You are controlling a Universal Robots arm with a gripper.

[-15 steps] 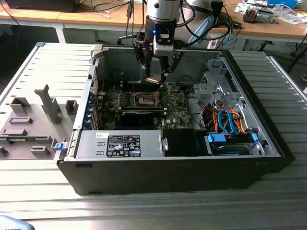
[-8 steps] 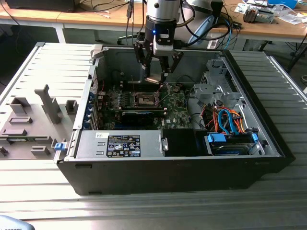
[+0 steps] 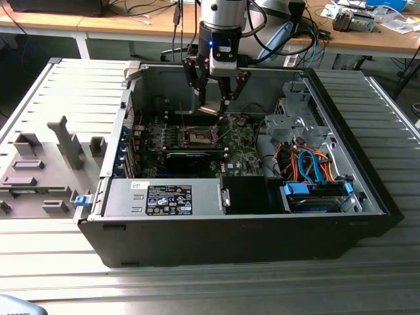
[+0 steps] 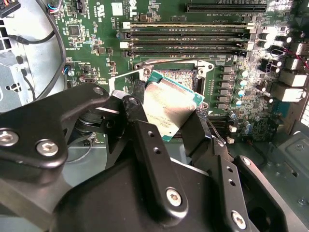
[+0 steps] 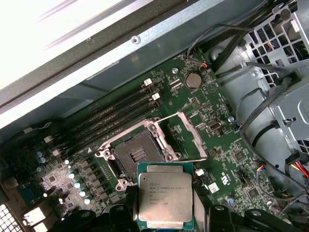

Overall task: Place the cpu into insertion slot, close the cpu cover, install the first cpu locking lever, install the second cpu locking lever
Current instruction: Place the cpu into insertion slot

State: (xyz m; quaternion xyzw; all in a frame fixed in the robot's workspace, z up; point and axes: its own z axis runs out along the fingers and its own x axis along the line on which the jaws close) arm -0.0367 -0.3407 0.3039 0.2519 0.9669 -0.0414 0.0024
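Gripping cpu (image 5: 165, 198) in clenched gripper (image 5: 166, 222) beside open insertion slot (image 5: 136, 155); risking bent socket pins (image 5: 130, 163) if seating it skewed.

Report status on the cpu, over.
Gripper shut on cpu, chip held clear of insertion slot. Slot empty, cpu cover swung open. Nothing in the way.

Dull brushed-metal cpu (image 5: 165, 200) top

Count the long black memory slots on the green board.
4 in full view, side by side in the second wrist view: one memory slot farthest from the insertion slot, a second, a third, and the fourth right beside it. Others across the insertion slot look partly hidden.
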